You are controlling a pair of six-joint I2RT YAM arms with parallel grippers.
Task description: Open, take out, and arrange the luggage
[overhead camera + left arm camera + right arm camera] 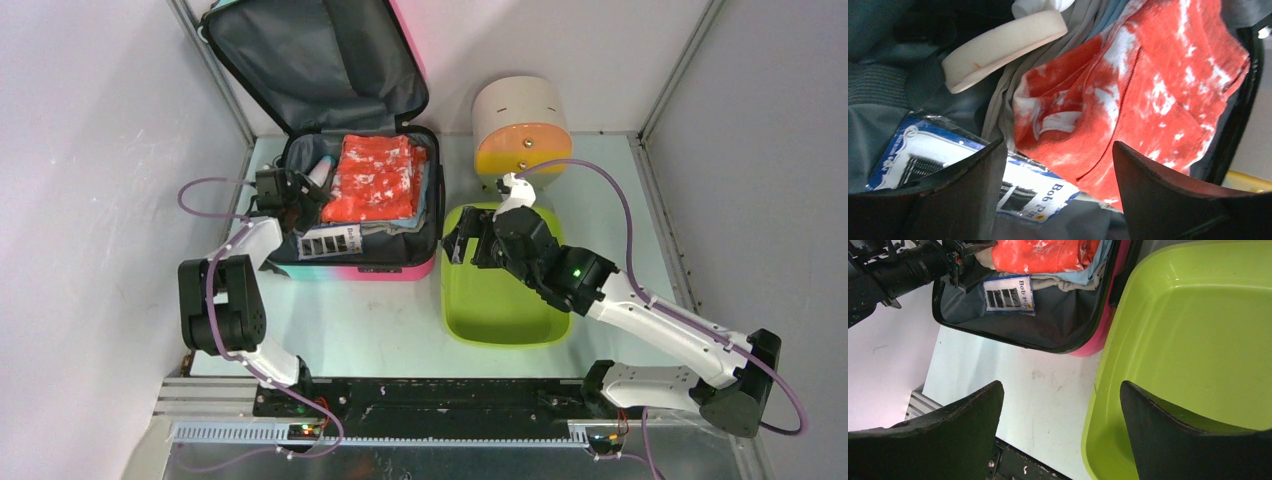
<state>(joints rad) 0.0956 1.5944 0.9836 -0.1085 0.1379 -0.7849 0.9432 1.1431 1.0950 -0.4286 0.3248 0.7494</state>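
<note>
Here the luggage (372, 270) lies open at the far left of the surface (390, 320), its lid leaning back into the wall corner and its pink near edge facing the arms. The left end effector (288, 195) hangs just inside the case's left rim, jaws apart and empty, over a blue-bordered card packet (330, 241) and beside a red-and-white garment (375, 178). The right end effector (462, 240), jaws also apart and empty, hovers over the left rim of the lime-green tray (500, 315), which sits just beside the case's right side. Bare surface lies between the case's near edge and the arm bases. A beige cylinder (520, 120) stands behind the tray.
</note>
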